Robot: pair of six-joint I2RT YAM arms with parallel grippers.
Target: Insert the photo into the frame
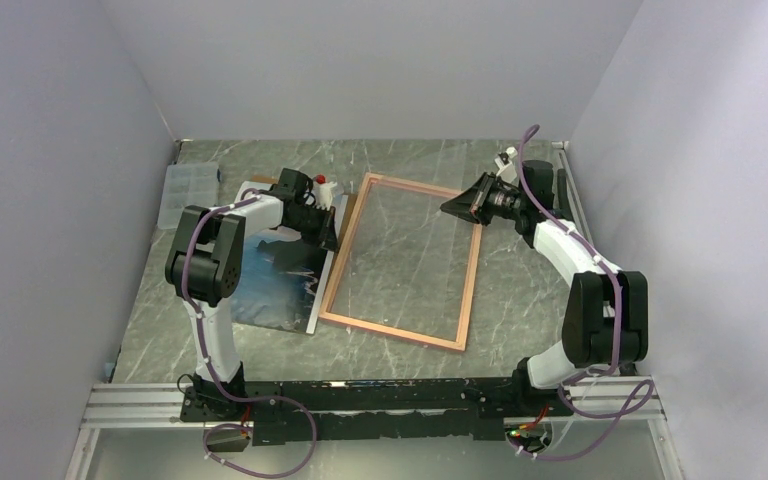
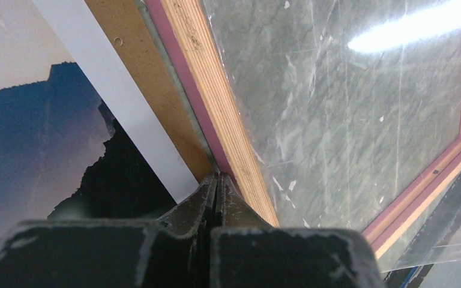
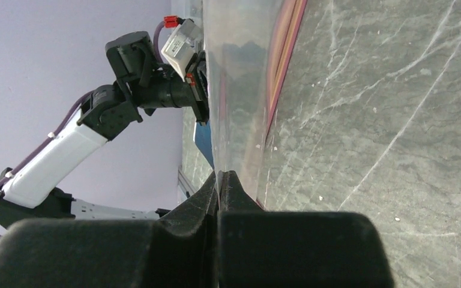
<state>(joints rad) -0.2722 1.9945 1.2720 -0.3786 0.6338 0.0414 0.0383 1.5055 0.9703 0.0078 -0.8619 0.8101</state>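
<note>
Frame (image 1: 338, 268) on table (image 1: 530, 300), photo (image 1: 270, 278) at its 9 o'clock. Left gripper (image 1: 326, 234): jaws clenched against the 10 o'clock rail. Right gripper (image 1: 458, 207): jaws clenched at the 2 o'clock corner.

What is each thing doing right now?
frame: flat on table, tan side up, clear sheet in it, right side lifted.
photo: outside frame, picture up.
brown board: lying under photo, edge sticking out towards frame.
left pincer: shut, at frame's left rail.
right pincer: shut, at frame's far right corner.
</note>
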